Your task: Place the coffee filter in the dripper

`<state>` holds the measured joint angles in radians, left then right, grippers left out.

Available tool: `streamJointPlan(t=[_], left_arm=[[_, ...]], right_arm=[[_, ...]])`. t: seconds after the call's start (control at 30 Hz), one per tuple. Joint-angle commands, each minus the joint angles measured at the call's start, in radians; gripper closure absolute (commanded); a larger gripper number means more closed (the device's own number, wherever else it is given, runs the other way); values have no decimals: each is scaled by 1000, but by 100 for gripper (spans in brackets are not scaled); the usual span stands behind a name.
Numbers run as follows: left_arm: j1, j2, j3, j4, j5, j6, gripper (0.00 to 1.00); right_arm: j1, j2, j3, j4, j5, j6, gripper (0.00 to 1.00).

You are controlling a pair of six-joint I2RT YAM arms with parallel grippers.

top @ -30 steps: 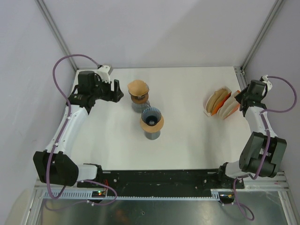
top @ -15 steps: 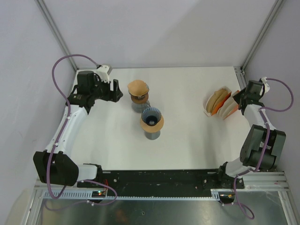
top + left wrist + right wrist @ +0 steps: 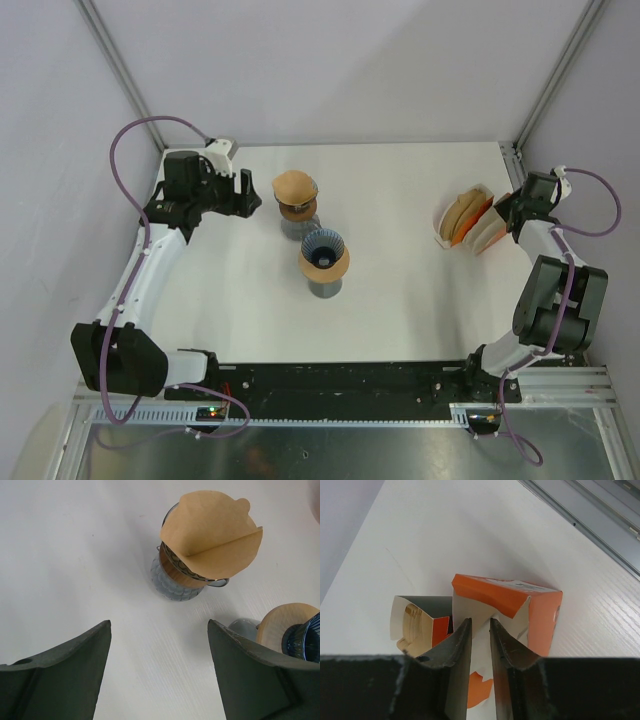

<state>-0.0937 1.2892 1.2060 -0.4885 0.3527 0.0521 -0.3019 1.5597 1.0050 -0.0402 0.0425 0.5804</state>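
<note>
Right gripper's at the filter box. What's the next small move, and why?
Probably lift the right gripper slightly to test its hold. Its fingers stand nearly closed around something white at the open box, but I cannot tell whether that is a filter. The blue dripper has no filter yet.

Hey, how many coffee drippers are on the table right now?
2. The far dripper, left of centre, has a brown filter on top; the blue dripper stands nearer the middle, empty.

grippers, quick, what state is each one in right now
Left gripper: open, holding nothing.
Right gripper: closed to a slit at the orange box; whether it pinches anything cannot be told.
</note>
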Motion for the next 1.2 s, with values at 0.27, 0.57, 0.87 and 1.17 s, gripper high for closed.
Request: streamJointPlan(t=[0.27,0.57,0.87,1.17], left_arm=[[12,-3,-8,29,24,-13,18],[13,-4,-11,28,33,-14,18],[12,-8,-11,29,44,-14,18],[13,-21,-13,28,52,-12,18]], right_arm=[[4,39,42,49,2,9,84],[9,-41,41,14,-8,-9,100],[31,-178,41,-33,5,-53,100],[38,-277,41,-83,18,-94,100]])
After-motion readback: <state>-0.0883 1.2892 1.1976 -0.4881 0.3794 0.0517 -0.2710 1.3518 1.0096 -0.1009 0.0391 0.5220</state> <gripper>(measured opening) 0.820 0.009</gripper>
